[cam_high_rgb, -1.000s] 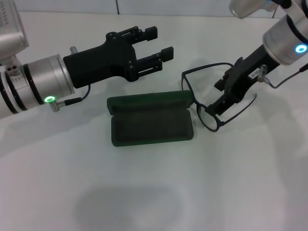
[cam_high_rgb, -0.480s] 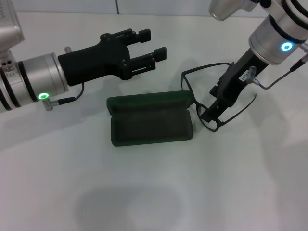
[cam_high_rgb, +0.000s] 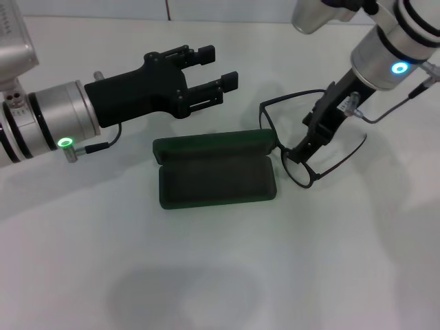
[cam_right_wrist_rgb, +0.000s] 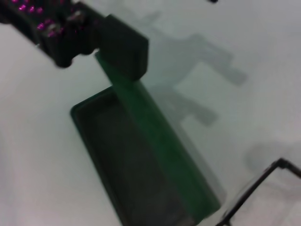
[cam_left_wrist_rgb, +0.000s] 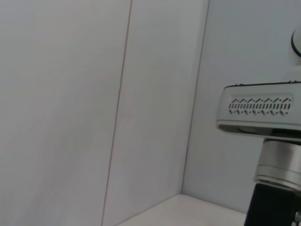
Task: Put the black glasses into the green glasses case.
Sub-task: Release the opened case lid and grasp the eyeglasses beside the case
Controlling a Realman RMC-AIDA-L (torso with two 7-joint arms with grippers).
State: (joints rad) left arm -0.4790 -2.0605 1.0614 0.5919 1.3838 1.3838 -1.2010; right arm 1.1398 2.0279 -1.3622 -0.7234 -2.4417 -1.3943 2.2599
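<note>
Jaws of the right gripper [cam_high_rgb: 297, 152] are open at the black glasses [cam_high_rgb: 302, 141] beside the green glasses case [cam_high_rgb: 214, 170].

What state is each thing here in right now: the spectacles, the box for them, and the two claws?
Thin black-framed glasses: unfolded, temple arms spread, beside the case, outside it, not gripped.
Dark green hard-shell glasses case: open, lid up, nothing inside, on the white table.
Right gripper: open, at the glasses.
Left gripper: open, holding nothing, above the table behind the case.
</note>
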